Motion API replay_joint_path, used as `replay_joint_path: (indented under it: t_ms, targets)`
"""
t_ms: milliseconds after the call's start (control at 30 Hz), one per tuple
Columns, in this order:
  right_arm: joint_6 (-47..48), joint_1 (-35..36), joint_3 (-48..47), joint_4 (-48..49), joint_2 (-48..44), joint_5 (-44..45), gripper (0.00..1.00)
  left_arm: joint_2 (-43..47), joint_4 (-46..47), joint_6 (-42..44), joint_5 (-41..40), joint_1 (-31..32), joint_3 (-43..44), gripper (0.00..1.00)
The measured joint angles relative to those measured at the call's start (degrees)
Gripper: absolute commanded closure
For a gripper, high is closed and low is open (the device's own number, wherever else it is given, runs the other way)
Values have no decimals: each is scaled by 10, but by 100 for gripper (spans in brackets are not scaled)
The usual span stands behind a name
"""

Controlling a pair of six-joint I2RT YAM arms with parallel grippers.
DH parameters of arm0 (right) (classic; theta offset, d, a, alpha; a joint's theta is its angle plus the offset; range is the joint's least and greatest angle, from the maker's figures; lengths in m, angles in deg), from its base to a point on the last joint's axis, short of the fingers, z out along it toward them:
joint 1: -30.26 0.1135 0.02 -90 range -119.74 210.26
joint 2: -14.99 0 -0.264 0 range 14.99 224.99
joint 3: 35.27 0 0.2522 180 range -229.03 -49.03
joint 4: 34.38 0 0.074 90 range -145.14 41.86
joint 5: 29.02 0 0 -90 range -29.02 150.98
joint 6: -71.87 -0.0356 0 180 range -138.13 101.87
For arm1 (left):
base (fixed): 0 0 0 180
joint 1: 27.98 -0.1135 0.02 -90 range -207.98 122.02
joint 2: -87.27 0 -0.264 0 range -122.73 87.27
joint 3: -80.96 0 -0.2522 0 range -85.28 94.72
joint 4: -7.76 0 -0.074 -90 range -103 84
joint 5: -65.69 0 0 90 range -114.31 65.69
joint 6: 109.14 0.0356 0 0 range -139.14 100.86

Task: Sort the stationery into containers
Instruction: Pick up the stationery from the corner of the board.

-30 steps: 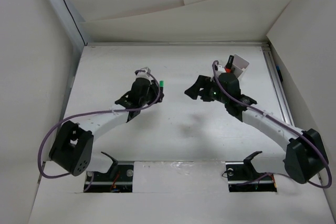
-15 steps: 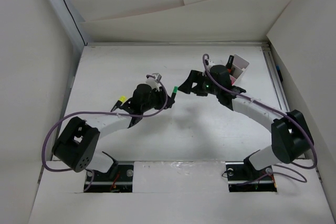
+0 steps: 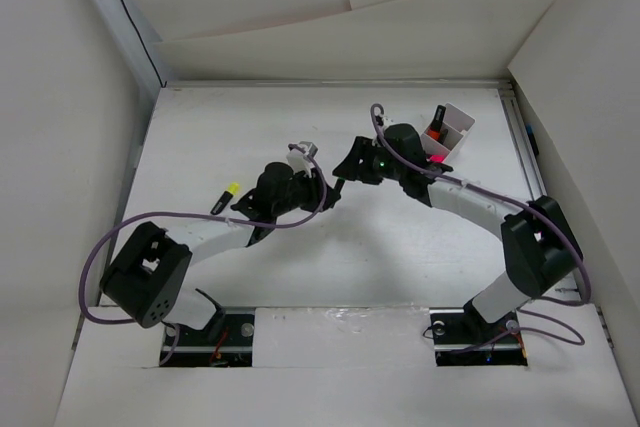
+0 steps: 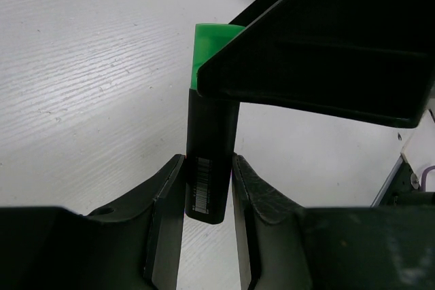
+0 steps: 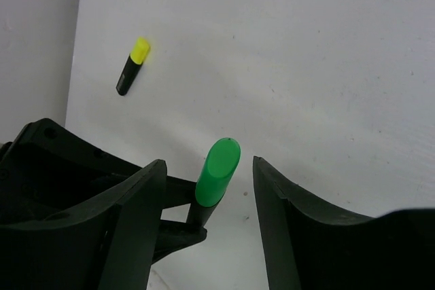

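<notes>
My left gripper (image 4: 207,171) is shut on the black body of a green-capped highlighter (image 4: 211,147) and holds it above the table, near the middle (image 3: 325,187). My right gripper (image 5: 209,168) is open, with its jaws on either side of the green cap (image 5: 217,164) and not touching it. It meets the left gripper in the top view (image 3: 347,165). A yellow-capped highlighter (image 3: 225,196) lies on the table at the left and also shows in the right wrist view (image 5: 132,66). The white tray (image 3: 462,119) stands at the back right with an orange-capped marker (image 3: 437,129) and a pink one (image 3: 438,159) in it.
White cardboard walls close in the table at the left, back and right. A metal rail (image 3: 530,167) runs along the right edge. Purple cables (image 3: 100,257) loop off both arms.
My left gripper has carried the green highlighter rightward toward the middle. My right gripper has swung left from the tray and now has its open jaws around the cap. The yellow highlighter has come into view.
</notes>
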Motion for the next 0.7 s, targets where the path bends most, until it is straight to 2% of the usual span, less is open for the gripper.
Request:
replay_joint_path:
  t_ms: [133, 167, 300, 400, 500, 533, 700]
  targets:
    - [-6, 1, 0, 0, 8, 9, 55, -1, 4, 0, 5, 0, 0, 100]
    - [-8, 1, 0, 0, 10, 12, 63, -1, 4, 0, 5, 0, 0, 100]
    - [-19, 1, 0, 2, 13, 16, 80, -2, 7, 0, 8, 0, -4, 100]
    - [-22, 4, 0, 6, 13, 18, 86, -5, 7, 0, 8, 0, -4, 96]
    - [-24, 4, 0, 7, 13, 20, 89, -5, 8, 0, 9, 0, -4, 82]
    - [-25, 4, 0, 6, 13, 22, 91, -5, 8, 0, 9, 0, -4, 73]
    - [-25, 5, 0, 6, 12, 35, 94, -5, 9, 2, 13, 0, -4, 49]
